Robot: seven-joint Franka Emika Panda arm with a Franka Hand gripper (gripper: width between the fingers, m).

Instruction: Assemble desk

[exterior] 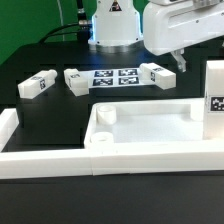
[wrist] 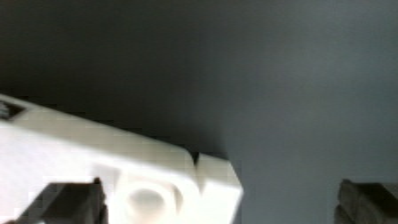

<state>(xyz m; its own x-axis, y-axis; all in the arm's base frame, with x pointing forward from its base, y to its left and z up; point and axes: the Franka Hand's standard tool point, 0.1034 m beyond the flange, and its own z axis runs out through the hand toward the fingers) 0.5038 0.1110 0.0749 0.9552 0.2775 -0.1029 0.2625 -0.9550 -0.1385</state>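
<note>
The large white plastic tray-like desk top [exterior: 150, 128] lies flat on the black tabletop [exterior: 50, 115], rim up, close to the exterior camera, with a round corner socket [exterior: 104, 117] showing. A small white tagged block, the upright leg [exterior: 213, 95], stands at its end on the exterior view's right. Three lying legs [exterior: 38, 84] [exterior: 75, 78] [exterior: 155, 74] rest beyond it, around the marker board [exterior: 115, 77]. A long white border rail [exterior: 40, 160] runs alongside. The tool [exterior: 180, 60] hovers above the tabletop, its fingers [wrist: 63, 205] apart and empty, over a desk top corner.
</note>
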